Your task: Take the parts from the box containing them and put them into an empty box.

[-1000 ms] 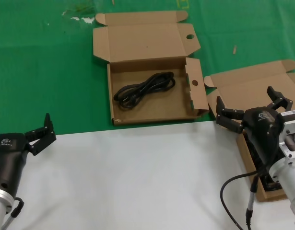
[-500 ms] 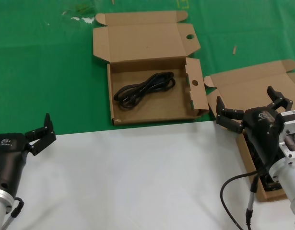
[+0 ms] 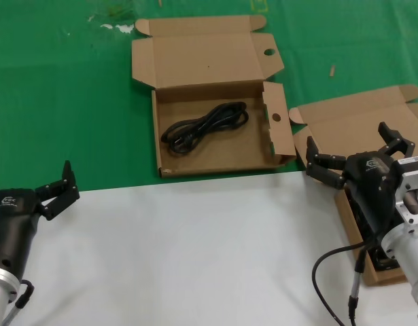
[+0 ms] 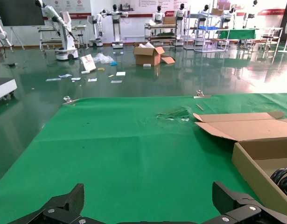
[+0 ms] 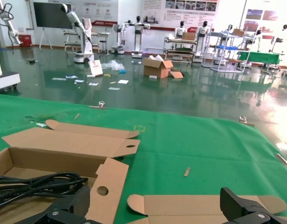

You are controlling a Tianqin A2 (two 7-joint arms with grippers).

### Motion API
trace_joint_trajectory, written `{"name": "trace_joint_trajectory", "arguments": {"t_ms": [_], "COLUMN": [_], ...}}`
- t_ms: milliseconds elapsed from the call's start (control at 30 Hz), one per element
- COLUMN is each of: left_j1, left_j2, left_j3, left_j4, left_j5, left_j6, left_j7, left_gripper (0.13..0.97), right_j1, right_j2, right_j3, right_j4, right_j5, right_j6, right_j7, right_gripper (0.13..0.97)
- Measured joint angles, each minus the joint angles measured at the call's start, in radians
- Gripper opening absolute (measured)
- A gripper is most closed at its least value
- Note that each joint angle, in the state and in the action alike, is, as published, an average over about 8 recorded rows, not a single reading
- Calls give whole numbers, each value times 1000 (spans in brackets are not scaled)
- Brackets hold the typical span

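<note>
The holed box (image 3: pixel 215 136) lies at the desk's (image 3: pixel 188 251) 12 o'clock, lid back, with one cable (image 3: pixel 204 126) coiled inside it. The plain box (image 3: pixel 361 146) sits at 3 o'clock, largely hidden under the right arm; something dark shows inside it beside the arm, probably more cable, though I cannot tell how much.

The right end effector (image 3: pixel 358 155) hangs spread open over the plain box, gripping nothing. The left end effector (image 3: pixel 59 190) is parked at 9 o'clock, fingers apart, empty.

The step in hand looks like the next pick from the plain box. To do it well, drop straight down with fingers straddling the bundle's middle, across its long axis, so loops do not trail. Lift clear of the box wall before swinging toward 12 o'clock, and mind the upright holed flap (image 3: pixel 277 121) on the way in.
</note>
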Motion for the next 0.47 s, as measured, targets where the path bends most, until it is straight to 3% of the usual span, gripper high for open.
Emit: {"name": "trace_joint_trajectory", "arguments": {"t_ms": [467], "left_j1": [0], "left_j2": [0], "left_j3": [0], "left_j4": [0], "left_j5": [0], "left_j6": [0], "left_j7": [0], "left_gripper": [966], "right_j1": [0], "right_j2": [0], "right_j3": [0], "right_j4": [0], "right_j5": [0], "right_j6": [0], "right_j7": [0], "right_gripper": [966]}}
